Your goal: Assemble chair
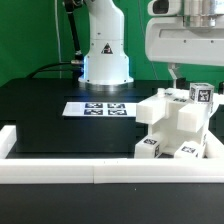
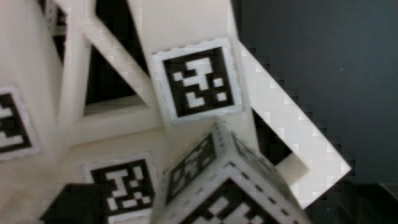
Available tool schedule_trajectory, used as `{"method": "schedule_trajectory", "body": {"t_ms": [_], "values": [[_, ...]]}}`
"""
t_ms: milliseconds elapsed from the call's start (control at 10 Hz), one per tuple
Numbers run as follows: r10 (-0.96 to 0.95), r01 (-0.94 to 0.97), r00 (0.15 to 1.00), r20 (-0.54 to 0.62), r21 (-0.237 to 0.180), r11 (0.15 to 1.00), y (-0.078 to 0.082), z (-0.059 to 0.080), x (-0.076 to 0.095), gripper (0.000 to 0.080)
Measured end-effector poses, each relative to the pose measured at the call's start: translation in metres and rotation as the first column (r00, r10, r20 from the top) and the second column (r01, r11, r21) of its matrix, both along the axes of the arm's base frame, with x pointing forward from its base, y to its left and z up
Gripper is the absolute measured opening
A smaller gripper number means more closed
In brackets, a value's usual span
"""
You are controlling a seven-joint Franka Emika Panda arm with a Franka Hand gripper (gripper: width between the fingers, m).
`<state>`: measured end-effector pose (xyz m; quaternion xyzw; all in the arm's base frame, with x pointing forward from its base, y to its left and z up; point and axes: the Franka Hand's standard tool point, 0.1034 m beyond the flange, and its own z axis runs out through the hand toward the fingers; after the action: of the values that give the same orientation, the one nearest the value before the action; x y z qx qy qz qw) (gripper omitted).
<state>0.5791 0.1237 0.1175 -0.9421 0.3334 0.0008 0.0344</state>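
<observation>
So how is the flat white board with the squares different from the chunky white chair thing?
The marker board is thin and lies flat on the black table; the chair is blocky and stands up tall. The marker board sits alone mid-table; the chair is under the gripper. Both are white with black-and-white tags.

The other arm, in the background, is glossy white with rounded, bulbous links, a blue-lit base ring and black cables; your own hand housing is white and boxy.

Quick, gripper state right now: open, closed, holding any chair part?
Gripper: above the chair pieces; fingers barely visible, but open and holding nothing.
</observation>
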Motion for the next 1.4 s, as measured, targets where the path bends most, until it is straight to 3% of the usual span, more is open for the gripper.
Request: {"method": "schedule_trajectory", "body": {"t_ms": [400,600,700,800,1000,1400], "values": [[0.266,-0.266,0.964,0.013,-0.019,0.964,-0.0011,-0.0002,-0.0001,0.0649],[0.419,-0.418,0.908,0.013,-0.040,0.907,-0.0028,-0.0002,0.0000,0.0649],[0.430,-0.430,0.903,0.013,-0.042,0.902,-0.0032,-0.0003,-0.0001,0.0562],[0.429,-0.429,0.903,0.013,-0.042,0.902,-0.0032,-0.0003,-0.0001,0.0562],[0.415,-0.414,0.910,0.013,-0.042,0.909,-0.0033,-0.0002,0.0000,0.0285],[0.260,-0.260,0.966,0.009,-0.036,0.965,-0.0031,-0.0002,0.0000,0.0285]]}}
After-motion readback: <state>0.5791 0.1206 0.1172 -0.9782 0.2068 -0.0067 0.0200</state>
